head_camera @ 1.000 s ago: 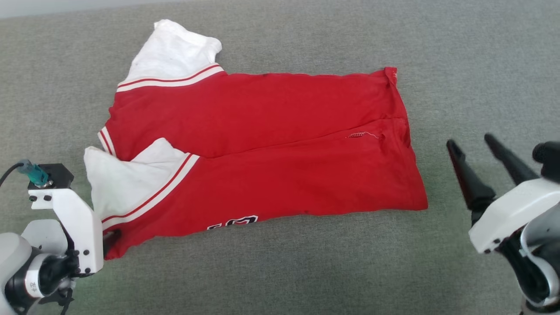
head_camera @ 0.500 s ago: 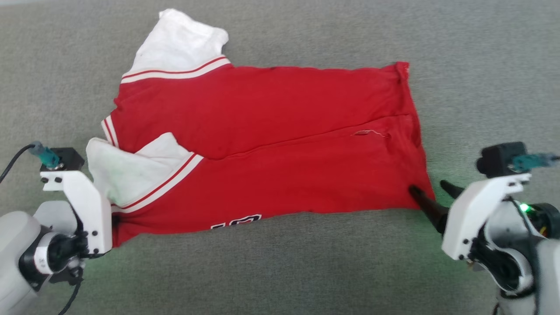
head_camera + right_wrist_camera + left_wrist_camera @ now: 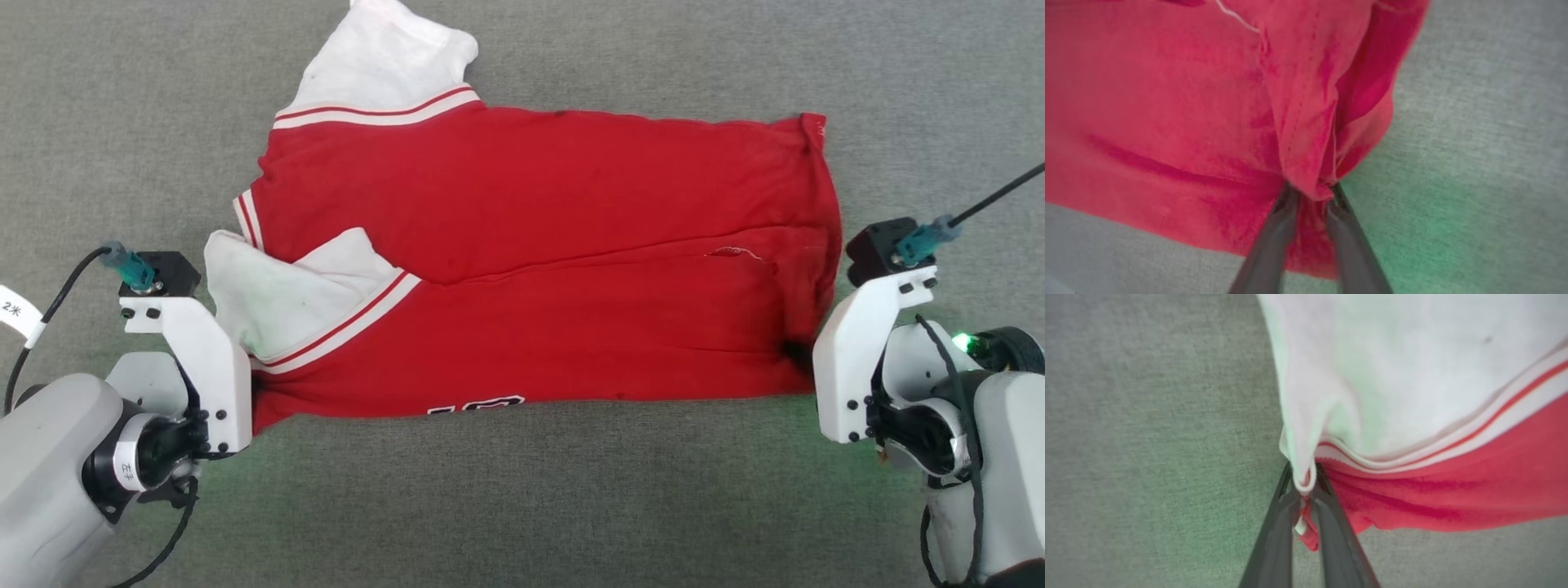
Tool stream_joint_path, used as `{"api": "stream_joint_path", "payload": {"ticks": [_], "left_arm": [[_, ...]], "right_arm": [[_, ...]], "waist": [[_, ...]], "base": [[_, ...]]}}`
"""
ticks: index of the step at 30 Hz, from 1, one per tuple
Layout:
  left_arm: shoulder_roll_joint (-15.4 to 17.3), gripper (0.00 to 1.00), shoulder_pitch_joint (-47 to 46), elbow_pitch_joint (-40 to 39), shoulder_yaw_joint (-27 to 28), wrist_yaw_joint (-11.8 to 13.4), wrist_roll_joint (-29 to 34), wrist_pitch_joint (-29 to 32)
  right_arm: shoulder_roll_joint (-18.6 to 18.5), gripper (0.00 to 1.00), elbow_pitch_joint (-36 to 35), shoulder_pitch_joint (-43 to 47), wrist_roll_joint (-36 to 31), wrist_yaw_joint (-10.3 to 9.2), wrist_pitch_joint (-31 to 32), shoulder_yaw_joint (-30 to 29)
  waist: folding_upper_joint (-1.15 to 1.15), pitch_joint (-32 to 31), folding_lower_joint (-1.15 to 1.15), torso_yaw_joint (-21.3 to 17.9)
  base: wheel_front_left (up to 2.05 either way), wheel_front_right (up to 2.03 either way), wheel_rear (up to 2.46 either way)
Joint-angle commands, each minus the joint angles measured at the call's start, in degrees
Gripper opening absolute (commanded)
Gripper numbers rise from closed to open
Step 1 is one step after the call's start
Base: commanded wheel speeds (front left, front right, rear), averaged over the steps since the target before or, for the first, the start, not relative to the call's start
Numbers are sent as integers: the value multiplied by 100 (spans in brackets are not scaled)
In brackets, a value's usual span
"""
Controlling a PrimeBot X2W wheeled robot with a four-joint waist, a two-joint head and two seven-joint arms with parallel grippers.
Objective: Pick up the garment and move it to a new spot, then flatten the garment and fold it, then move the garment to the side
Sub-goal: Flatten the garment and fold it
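Observation:
The garment (image 3: 539,245), a red jersey T-shirt with white sleeves and striped trim, lies folded lengthwise on the grey cloth surface; black lettering peeks out at its near edge. My left gripper (image 3: 255,382) is shut on the garment's near left corner below the white sleeve (image 3: 277,306); the left wrist view shows my left gripper (image 3: 1303,486) pinching red and white cloth of the garment (image 3: 1453,490). My right gripper (image 3: 796,351) is shut on the near right hem corner; in the right wrist view my right gripper (image 3: 1310,192) has bunched red cloth of the garment (image 3: 1167,102) between the fingers.
The grey fabric surface (image 3: 522,506) stretches all around the shirt. A small stitched hole (image 3: 735,253) marks the red cloth near the right end. A cable (image 3: 996,192) runs off from my right wrist camera.
My right gripper swung in from the right and shut on the hem corner. My left gripper closed on the left corner. The head camera shifted, so the shirt sits further right and higher.

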Motion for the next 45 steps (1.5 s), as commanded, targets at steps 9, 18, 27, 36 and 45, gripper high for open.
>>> {"api": "stream_joint_path", "payload": {"ticks": [9, 18, 27, 36, 45], "left_arm": [[231, 0, -6, -738, -14, 282, 36, 245], [1005, 0, 390, -1914, 62, 989, -77, 466], [870, 29, 725, -1793, -16, 1044, -202, 328], [1093, 100, 496, -1541, 158, 974, -246, 394], [1871, 100, -198, -1991, 517, 746, 159, 553]], "right_arm": [[-429, 0, -636, 325, 289, -8, 476, -207], [-476, 0, -1788, 992, 479, -7, 1084, -616], [-244, 0, -1782, 1381, 405, -7, 982, -701], [-297, 100, -1676, 1357, 377, -8, 328, -615], [214, 100, -2799, 1451, 254, -2, -971, -1190]], "waist": [[-1, -74, 0, 78], [-1, -65, 0, 71], [-1, 61, 0, 15], [-1, -64, 0, -107], [-1, -209, 0, -562]], "base": [[0, 0, 0], [0, 0, 0], [0, 0, 0], [0, 0, 0], [0, 0, 0]]}}
